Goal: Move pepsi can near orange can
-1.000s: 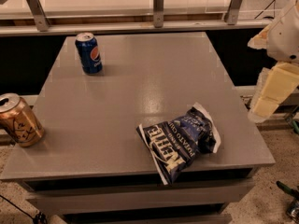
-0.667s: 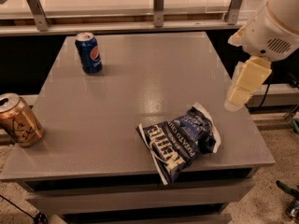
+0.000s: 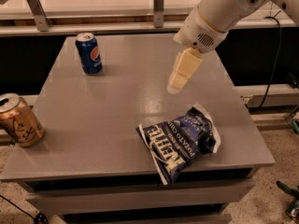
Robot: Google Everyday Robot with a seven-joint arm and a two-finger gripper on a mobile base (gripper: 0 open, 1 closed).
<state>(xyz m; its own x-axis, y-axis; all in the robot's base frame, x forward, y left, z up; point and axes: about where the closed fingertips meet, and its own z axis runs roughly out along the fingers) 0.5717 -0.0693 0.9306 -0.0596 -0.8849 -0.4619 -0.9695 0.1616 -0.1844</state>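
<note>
The pepsi can [image 3: 89,53] is dark blue with a round logo and a silver top. It stands upright at the far left of the grey table [image 3: 117,106]. The orange can [image 3: 18,120] is orange-gold with dark scribbled lettering. It stands upright at the table's near left edge. My gripper [image 3: 176,83] is cream-coloured. It hangs over the middle right of the table, pointing down and to the left. It is well to the right of the pepsi can and holds nothing.
A navy chip bag [image 3: 182,141] with white lettering lies at the near right of the table, just below the gripper. A rail with metal posts [image 3: 159,6] runs behind the table. A black cable [image 3: 275,55] hangs at the right.
The arm has swung in from the right edge of the view to over the table's middle right. The cans and the chip bag have not moved.
</note>
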